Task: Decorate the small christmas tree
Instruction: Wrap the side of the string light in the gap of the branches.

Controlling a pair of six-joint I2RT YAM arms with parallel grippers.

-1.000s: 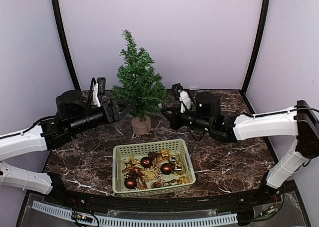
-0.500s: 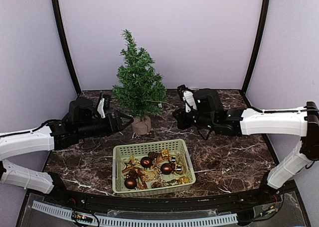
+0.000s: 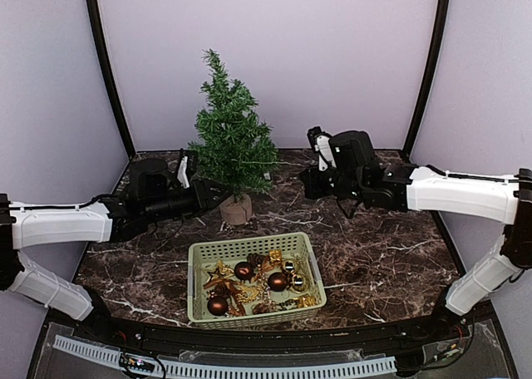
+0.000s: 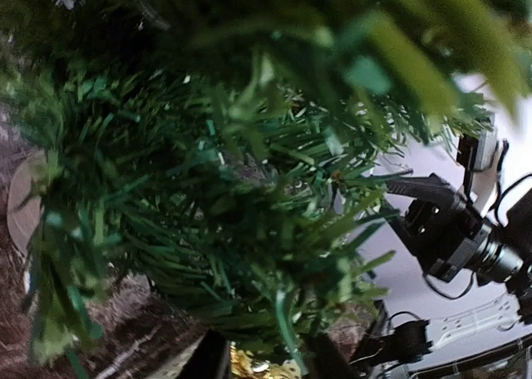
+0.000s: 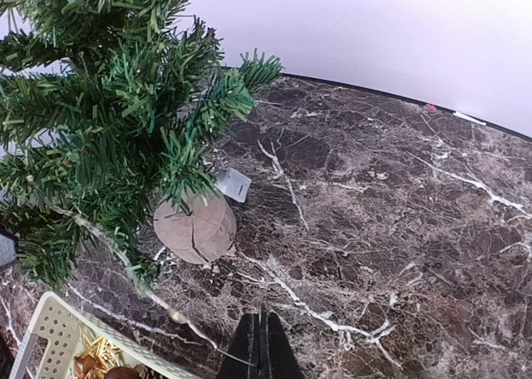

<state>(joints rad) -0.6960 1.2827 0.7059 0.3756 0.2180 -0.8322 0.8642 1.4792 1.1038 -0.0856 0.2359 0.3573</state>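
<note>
The small christmas tree (image 3: 230, 138) stands upright on its round wooden stump (image 3: 236, 209) at the back of the marble table. My left gripper (image 3: 214, 199) sits low at the tree's left side. In the left wrist view its two dark fingers (image 4: 208, 362) stand apart, with green tree needles (image 4: 208, 213) filling the picture. My right gripper (image 3: 307, 182) hovers to the right of the tree, shut (image 5: 263, 319). A thin pale string (image 5: 170, 314) runs from the tree's lower branches to these fingers. The stump (image 5: 195, 228) lies ahead and to their left.
A pale green basket (image 3: 199, 258) holding brown balls (image 3: 278, 281) and gold ornaments (image 3: 223, 273) sits in front of the tree. A small white tag (image 5: 233, 184) lies beside the stump. Black frame posts stand at both back corners.
My left arm has edged to the right, toward the tree. My right arm has drawn away from the tree to the right, staying shut.
</note>
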